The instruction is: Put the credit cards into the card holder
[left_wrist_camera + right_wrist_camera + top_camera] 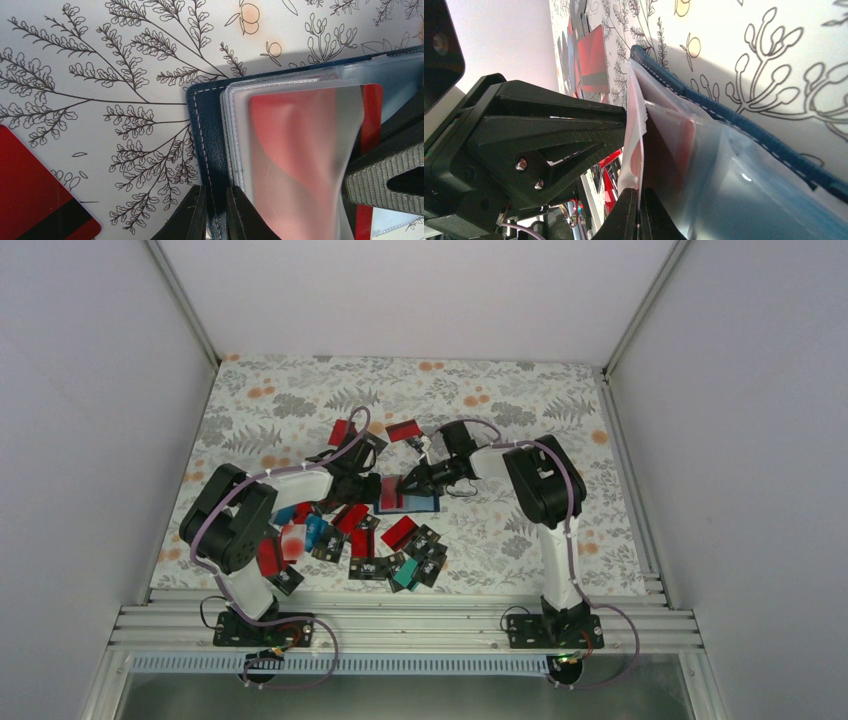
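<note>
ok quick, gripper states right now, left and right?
Left gripper: jaws slightly open around the navy cover edge of the card holder.
Right gripper: jaws shut on a clear sleeve of the card holder.

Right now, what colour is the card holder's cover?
The card holder is dark navy with pale stitching; clearest in left wrist view.

I count one card holder (pixel 428 504) on the table (pixel 520 400), with one red card (pixel 300 145) showing in its clear sleeves. Two more red cards (pixel 342 432) (pixel 404 430) lie singly at upper centre. The heap of credit cards (pixel 350 540) left of centre overlaps too much for a firm figure: at least a dozen, one teal card (pixel 405 575) among them. Two tools: left tool (pixel 215 200), right tool (pixel 640 200).
</note>
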